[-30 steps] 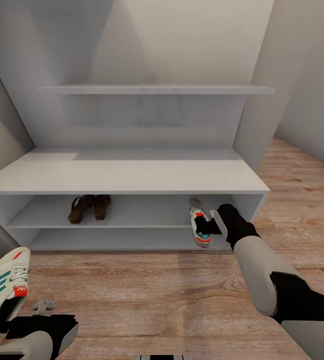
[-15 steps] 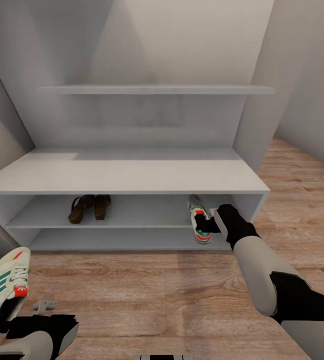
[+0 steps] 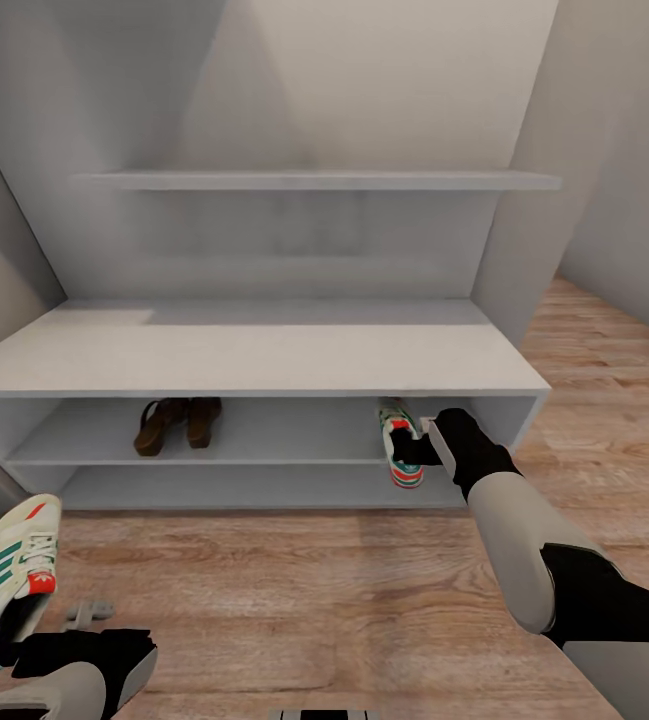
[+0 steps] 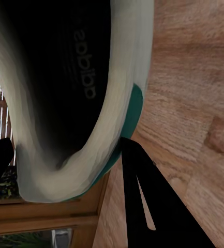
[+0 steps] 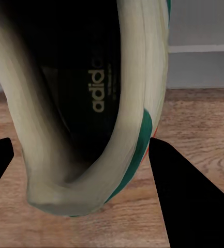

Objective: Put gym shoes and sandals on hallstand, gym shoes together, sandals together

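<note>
While the right gripper point(image 3: 416, 450) is clamping one gym shoe point(image 3: 401, 440) by its collar, that shoe is hanging toe-in at the right end of the rack point(image 3: 254, 360), right of centre in the head view, its heel poking out past the shelf front and over the lower opening. The right wrist view is showing the fingers point(image 5: 187, 201) pinching the rim of the shoe point(image 5: 91, 103) from both sides, with floor below it and the shelf edge behind.

The other shoe point(image 3: 9, 580) is hanging at the lower left of the head view, gripped the same way by the left gripper point(image 3: 14, 652), well apart from the rack and above the floor point(image 3: 314, 600). In the left wrist view the shoe point(image 4: 75, 98) is sitting between the dark fingers point(image 4: 153, 206).

The sandals point(image 3: 176, 421) are lying side by side on the upper shelf, left of centre, already stowed.

I judge the risk to be in the release: the right shoe is looking only partly over the shelf, so letting go now could be tipping it heel-first onto the floor. The bench top is also sitting close above the wrist, so pushing deeper could be knocking the arm against it. The left shoe then needs a spot beside this one, and a careless entry could be shoving its mate.
</note>
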`<state>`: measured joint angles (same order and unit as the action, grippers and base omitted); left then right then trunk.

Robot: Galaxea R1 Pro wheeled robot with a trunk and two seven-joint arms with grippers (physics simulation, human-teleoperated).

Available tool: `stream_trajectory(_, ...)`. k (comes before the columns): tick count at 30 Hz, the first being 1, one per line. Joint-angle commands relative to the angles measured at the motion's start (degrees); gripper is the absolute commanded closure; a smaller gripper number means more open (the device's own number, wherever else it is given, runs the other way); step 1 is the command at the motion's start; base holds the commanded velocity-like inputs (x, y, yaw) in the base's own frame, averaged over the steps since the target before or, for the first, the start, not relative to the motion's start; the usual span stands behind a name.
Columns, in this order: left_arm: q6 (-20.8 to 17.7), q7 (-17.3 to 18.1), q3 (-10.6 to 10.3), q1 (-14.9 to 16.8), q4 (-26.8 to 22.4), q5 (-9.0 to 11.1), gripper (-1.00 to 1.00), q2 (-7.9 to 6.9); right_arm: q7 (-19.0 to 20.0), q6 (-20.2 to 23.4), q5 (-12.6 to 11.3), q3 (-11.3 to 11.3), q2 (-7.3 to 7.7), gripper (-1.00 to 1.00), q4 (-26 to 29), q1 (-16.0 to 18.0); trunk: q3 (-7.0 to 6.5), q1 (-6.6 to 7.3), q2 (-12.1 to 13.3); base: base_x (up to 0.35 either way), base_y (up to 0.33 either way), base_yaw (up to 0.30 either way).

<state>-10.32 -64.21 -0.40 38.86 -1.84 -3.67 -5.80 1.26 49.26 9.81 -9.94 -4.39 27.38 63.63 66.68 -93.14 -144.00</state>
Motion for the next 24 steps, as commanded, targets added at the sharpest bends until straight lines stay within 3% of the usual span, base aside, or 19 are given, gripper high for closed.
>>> stream_trajectory(1, -0.23, 0.05, -0.04, 0.00, -0.01, -0.11, 1.00, 0.00, -0.11, -0.03, -0.06, -0.01, 0.00, 1.00, -0.01, 0.00, 0.00, 0.00, 0.00, 0.190, 0.003, 0.000)
stream_trajectory(24, -0.23, 0.05, -0.04, -0.01, -0.01, -0.11, 1.00, 0.00, -0.12, -0.31, -0.06, -0.07, 0.00, 1.00, -0.04, -0.02, 0.00, 0.00, 0.00, 0.054, 0.000, 0.000)
